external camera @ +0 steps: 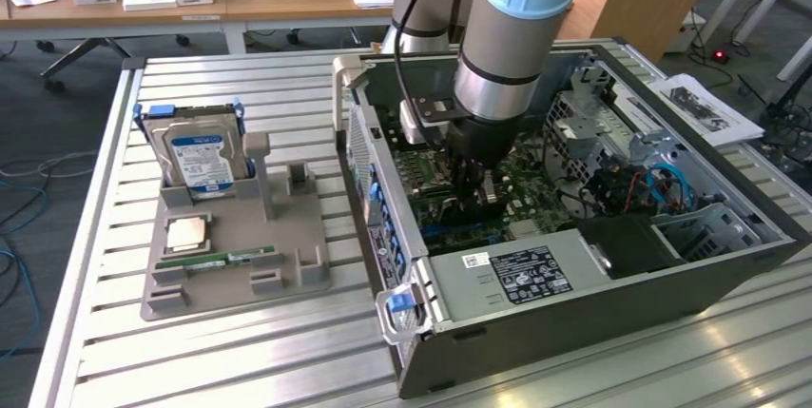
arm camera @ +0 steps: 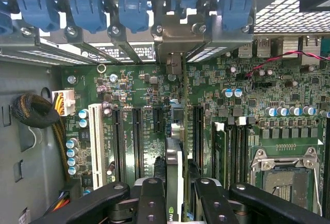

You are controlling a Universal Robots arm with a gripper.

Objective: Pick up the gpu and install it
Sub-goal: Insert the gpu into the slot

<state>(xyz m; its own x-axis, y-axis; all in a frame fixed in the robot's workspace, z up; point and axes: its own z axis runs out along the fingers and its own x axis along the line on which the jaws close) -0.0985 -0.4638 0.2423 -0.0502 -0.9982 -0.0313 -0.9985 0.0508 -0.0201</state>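
Note:
The gpu [arm camera: 174, 154] is seen edge-on in the wrist view, a thin dark card standing upright between my fingers [arm camera: 152, 195]. Its metal end bracket [arm camera: 178, 41] reaches the slot openings in the case's rear wall. My gripper [arm camera: 175, 185] is shut on the gpu, which is over the long black expansion slots [arm camera: 138, 136] of the green motherboard [arm camera: 242, 115]. I cannot tell whether the card is seated. In the exterior view my gripper [external camera: 478, 189] reaches down into the open computer case [external camera: 710, 265], with the dark gpu [external camera: 482, 206] at its tip.
A grey holder [external camera: 292, 265] at the exterior view's left carries a silver hard drive [external camera: 201, 156], a green memory stick [external camera: 235, 258] and a square chip [external camera: 188, 232]. In the case are a power supply [external camera: 520, 275], blue bracket clips [arm camera: 134, 12], a cable bundle [arm camera: 33, 110] and a processor socket [arm camera: 283, 175].

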